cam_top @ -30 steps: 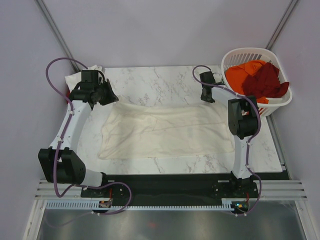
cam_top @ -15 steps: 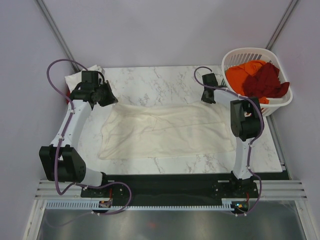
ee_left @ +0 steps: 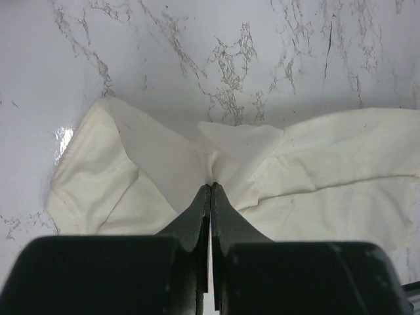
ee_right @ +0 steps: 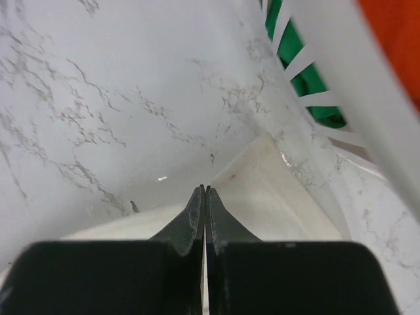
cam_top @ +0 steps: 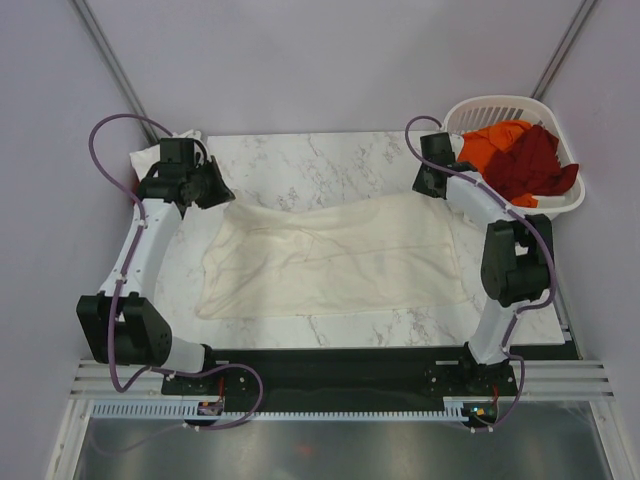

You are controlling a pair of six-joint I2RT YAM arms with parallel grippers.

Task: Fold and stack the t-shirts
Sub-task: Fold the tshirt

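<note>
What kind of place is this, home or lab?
Probably a lab test cell: bare walls close around a marble-look table, a metal mounting rail runs along its near edge, and a laundry basket sits by one cream t-shirt.

Cream t-shirt [cam_top: 330, 260]: spread wide across the middle of the table, wrinkled, near edge lying flat, far left and far right corners held up in the two grippers. Orange t-shirt [cam_top: 482, 148] and dark red t-shirt [cam_top: 530, 160]: crumpled together in the white basket [cam_top: 565, 205] at the far right, red heaped partly over orange. Pale folded cloth [cam_top: 150, 158]: at the far left corner.
</note>
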